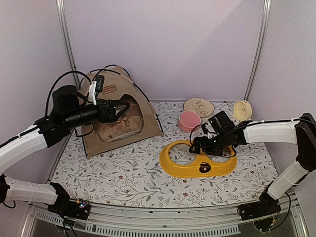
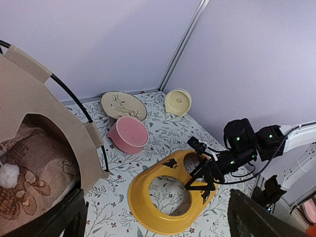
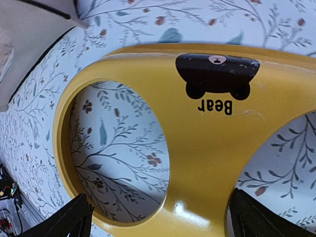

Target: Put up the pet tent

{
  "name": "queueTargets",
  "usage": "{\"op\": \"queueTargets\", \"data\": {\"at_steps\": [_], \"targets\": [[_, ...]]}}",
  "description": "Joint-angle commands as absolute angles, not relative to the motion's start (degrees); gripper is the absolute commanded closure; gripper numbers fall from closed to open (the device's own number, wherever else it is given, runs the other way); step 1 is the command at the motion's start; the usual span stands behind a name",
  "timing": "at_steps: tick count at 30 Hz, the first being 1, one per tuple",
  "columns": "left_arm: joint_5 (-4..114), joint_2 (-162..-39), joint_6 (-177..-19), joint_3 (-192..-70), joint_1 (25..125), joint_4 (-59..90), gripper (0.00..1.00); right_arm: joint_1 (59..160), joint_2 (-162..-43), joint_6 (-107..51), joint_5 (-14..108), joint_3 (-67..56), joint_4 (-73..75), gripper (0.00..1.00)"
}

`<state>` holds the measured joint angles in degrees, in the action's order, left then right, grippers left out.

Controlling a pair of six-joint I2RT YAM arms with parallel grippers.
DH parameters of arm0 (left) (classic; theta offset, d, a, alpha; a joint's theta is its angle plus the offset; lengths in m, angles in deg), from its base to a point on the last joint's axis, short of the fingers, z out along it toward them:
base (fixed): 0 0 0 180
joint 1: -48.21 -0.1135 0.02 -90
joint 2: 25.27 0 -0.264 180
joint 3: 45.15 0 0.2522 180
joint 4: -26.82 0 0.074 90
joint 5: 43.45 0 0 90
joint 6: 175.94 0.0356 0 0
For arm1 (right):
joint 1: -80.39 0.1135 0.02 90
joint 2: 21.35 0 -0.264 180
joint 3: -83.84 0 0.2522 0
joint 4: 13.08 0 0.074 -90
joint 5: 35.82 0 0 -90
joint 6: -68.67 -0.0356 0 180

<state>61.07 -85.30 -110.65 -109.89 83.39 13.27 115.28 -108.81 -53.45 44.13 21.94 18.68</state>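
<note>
The tan pet tent point(image 1: 144, 112) stands upright at the back left, with thin black poles point(image 1: 142, 93) arched over it and a brown label patch point(image 1: 109, 89) near its top. A patterned pillow point(image 1: 117, 129) lies inside. My left gripper point(image 1: 124, 111) is open and empty, hovering just in front of the tent's opening. In the left wrist view the tent point(image 2: 29, 94) fills the left side, with its white pom-pom point(image 2: 9, 175) hanging at the opening. My right gripper point(image 1: 196, 147) is open and empty, low over a yellow bowl stand point(image 1: 185, 167), away from the tent.
The yellow two-hole stand point(image 3: 207, 128) with a bear logo lies on the floral mat right of centre. A pink bowl point(image 1: 189, 120), a cream plate point(image 1: 199, 106) and a pale yellow bowl point(image 1: 242, 109) stand at the back right. Walls close off the back and sides.
</note>
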Motion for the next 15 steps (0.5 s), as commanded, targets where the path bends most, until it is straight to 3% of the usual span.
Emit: {"op": "queueTargets", "data": {"at_steps": [1,9,15], "targets": [[60.5,-84.1,-110.5,-111.1,84.1,12.7,0.01,117.4,-109.8,-50.2,47.7,15.7,20.8,0.01],[60.1,-83.4,-110.3,-111.5,84.1,11.9,0.00,105.9,-103.4,-45.3,57.5,12.1,23.6,0.01],[62.2,-83.9,-110.4,-112.7,84.2,11.8,0.00,88.3,-107.8,-42.0,64.3,5.5,16.7,0.01]]}}
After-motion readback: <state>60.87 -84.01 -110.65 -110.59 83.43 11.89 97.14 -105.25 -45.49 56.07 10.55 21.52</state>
